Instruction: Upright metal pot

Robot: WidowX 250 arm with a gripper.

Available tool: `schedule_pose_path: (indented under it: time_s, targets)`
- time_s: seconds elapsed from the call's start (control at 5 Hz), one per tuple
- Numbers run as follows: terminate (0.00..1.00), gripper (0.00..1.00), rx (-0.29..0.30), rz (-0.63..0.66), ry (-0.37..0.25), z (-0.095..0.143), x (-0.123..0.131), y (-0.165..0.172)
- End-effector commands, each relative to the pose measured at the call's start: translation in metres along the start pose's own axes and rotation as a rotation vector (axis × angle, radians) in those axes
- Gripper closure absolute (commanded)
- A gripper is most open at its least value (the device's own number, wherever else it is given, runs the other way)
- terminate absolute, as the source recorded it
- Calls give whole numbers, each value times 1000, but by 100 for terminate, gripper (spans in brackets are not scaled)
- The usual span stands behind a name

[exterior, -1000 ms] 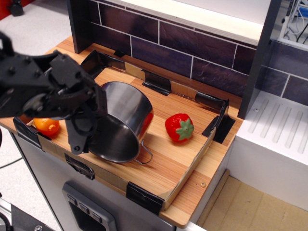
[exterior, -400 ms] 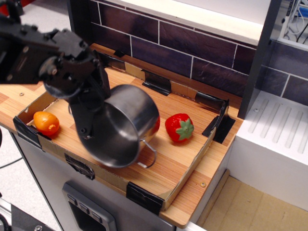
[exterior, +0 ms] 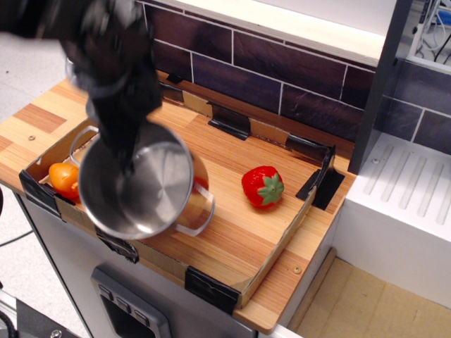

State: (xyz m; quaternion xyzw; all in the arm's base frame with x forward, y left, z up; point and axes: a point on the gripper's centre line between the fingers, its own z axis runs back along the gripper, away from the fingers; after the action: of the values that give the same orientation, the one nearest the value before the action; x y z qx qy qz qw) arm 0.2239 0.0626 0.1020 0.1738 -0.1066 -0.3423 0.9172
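The metal pot (exterior: 141, 186) is shiny steel with wire loop handles. It is lifted off the wooden tray floor near the front left, its mouth turned up toward the camera and only slightly tilted. My black gripper (exterior: 125, 151) reaches down from the upper left onto the pot's far rim and holds it there. The fingers are blurred and partly hidden behind the rim. One loop handle (exterior: 197, 215) sticks out on the right, another (exterior: 79, 141) on the left.
A red strawberry toy (exterior: 262, 186) lies right of the pot. An orange toy fruit (exterior: 65, 179) sits at the front left corner, partly behind the pot. Low cardboard walls (exterior: 282, 239) edge the tray. A dark tiled wall (exterior: 282, 70) stands behind; a white drainer (exterior: 409, 183) is at right.
The pot lay on its side with its mouth facing front. My gripper has raised it and swung it left, so the mouth now faces mostly up. The arm moved up in view.
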Motion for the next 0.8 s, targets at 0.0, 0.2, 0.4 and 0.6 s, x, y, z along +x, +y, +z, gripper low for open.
schedule_pose_path:
  time_s: [0.0, 0.2, 0.4, 0.6]
  targets:
    - [0, 100, -200, 179, 201, -7, -1, 36]
    - [0, 100, -245, 214, 249, -25, -2, 41]
    - [0, 100, -240, 176, 254, -42, -4, 38]
    - [0, 100, -259, 142, 257, -52, -4, 30]
